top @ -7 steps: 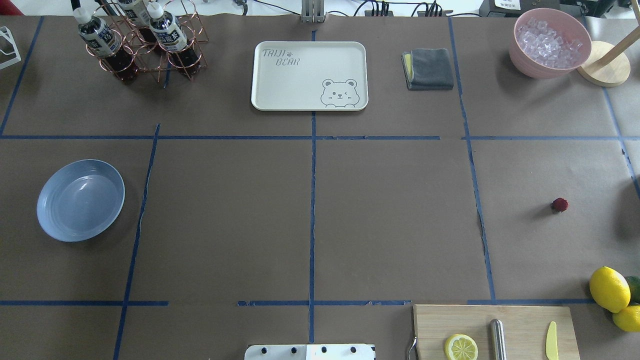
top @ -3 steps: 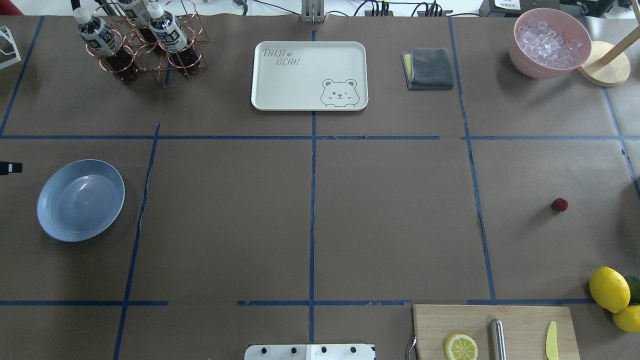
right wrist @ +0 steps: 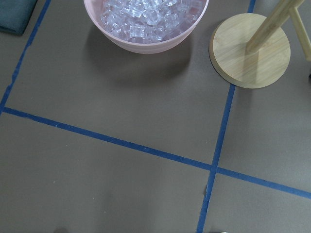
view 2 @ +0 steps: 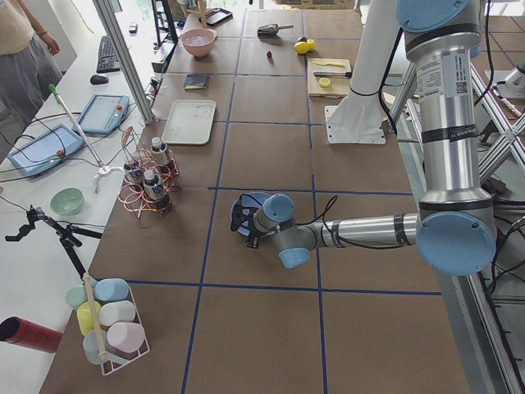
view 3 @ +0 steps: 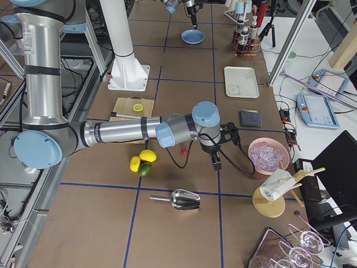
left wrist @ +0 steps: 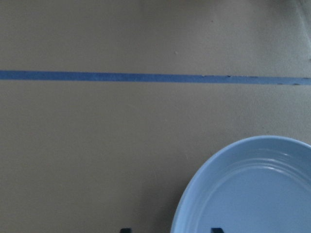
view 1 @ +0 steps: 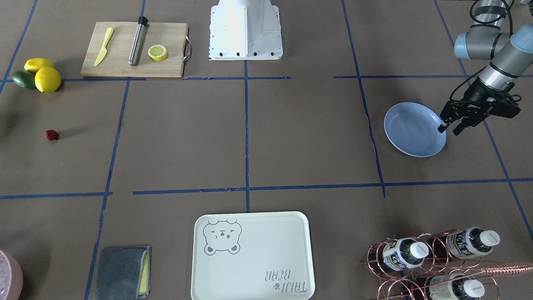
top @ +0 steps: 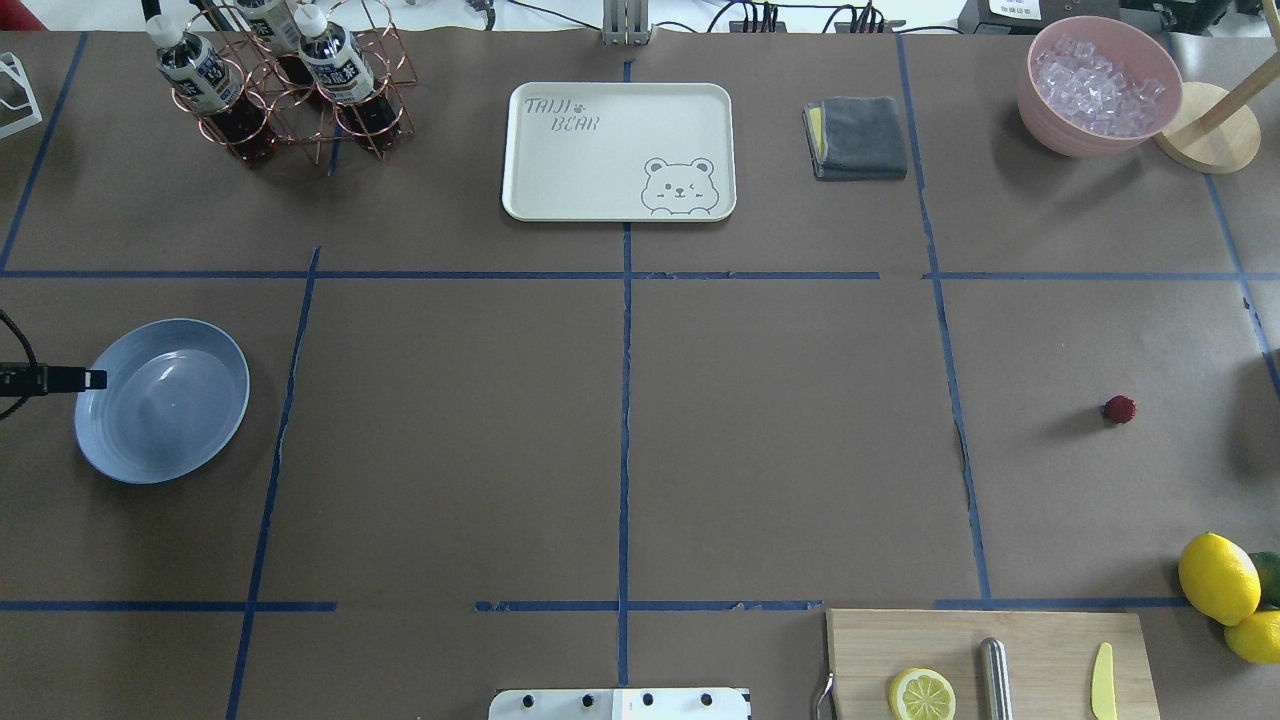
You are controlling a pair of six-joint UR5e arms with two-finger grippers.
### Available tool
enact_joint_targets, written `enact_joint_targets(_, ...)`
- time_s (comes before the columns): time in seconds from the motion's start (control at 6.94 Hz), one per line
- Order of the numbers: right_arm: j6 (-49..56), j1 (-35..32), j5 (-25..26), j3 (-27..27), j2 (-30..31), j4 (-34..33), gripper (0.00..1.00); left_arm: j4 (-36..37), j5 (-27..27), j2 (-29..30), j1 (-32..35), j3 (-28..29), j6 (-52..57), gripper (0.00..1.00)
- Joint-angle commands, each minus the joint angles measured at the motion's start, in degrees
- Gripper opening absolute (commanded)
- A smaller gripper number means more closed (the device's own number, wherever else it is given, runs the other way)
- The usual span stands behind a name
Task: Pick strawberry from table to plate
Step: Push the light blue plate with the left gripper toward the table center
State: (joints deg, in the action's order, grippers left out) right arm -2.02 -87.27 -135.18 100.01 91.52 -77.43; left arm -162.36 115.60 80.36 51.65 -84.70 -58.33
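I see open table (top: 780,440) all round the strawberry (top: 1120,409); lemons (top: 1218,578) sit well apart, nearer the table's edge. Bare table runs across to the plate (top: 170,420).

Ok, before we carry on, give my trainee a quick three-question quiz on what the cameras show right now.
1. True or false: the strawberry lies on the plate.
2. Pick one. On which part of the table is the strawberry? A) the robot's left side B) the centre C) the robot's right side
3. Fill the gap: the left pincer is by the plate's rim with its jaws ____.

Key
1. False. It lies on the table, and the plate is bare.
2. C
3. open
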Motion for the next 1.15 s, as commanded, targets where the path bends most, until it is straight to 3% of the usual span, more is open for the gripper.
enact_joint_targets(0.0,0.0,0.0,0.0,0.36,0.24,0.0,1.0,-0.5,-0.55,-0.03,-2.6,0.41,-1.43,0.38)
enact_joint_targets(0.14,0.0,0.0,0.0,0.28,0.41,0.0,1.0,-0.5,-0.55,-0.03,-2.61,0.41,-1.34,0.0)
enact_joint_targets(0.43,0.0,0.0,-0.09,0.36,0.5,0.0,1.0,0.02,0.23,-0.12,-2.52,-3.95,-1.52,0.0)
enact_joint_targets(0.72,0.0,0.0,-0.09,0.45,0.68,0.0,1.0,13.39,2.61,2.68,-2.52,-14.21,-2.65,0.0)
enact_joint_targets(0.86,0.0,0.0,-0.18,0.54,1.03,0.09,1.0,19.83,2.09,7.83,-2.7,-17.14,-9.36,0.0)
enact_joint_targets(1.01,0.0,0.0,-0.44,0.45,1.12,0.0,1.0,23.28,0.43,14.58,-6.35,-16.47,-14.21,0.0)
